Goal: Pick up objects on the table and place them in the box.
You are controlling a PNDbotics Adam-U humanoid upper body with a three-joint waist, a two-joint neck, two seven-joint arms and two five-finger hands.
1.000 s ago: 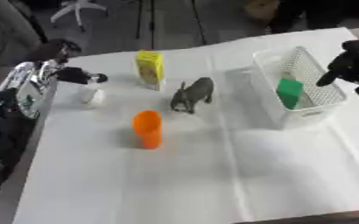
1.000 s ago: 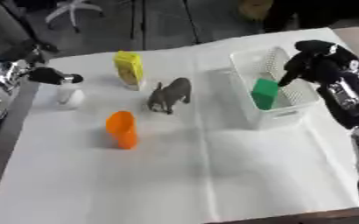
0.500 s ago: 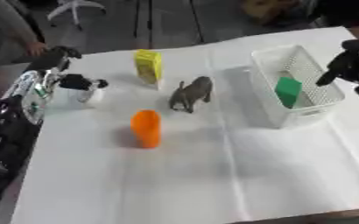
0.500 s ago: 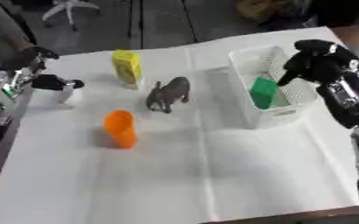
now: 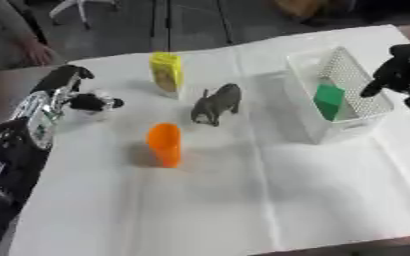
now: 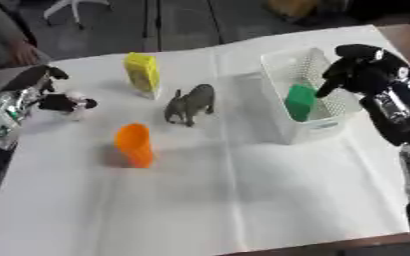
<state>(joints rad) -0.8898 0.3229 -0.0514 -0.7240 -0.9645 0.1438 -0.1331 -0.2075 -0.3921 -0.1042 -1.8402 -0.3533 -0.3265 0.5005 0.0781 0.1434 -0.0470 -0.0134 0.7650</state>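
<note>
head stereo pair | looking down, near | both share white table [image 5: 243,200] and box [image 6: 283,75]

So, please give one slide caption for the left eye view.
Left hand at a small white object; green block lies in the white basket.

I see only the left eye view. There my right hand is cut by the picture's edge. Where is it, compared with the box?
Observer: In the right eye view the whole right hand shows, at the far right corner of the box. I cannot tell whether it touches the rim.
Operator: And the arm behind it, is it across the box?
Observer: No. The silver forearm runs down the picture's right side, to the right of the box, not over the green block inside.
</note>
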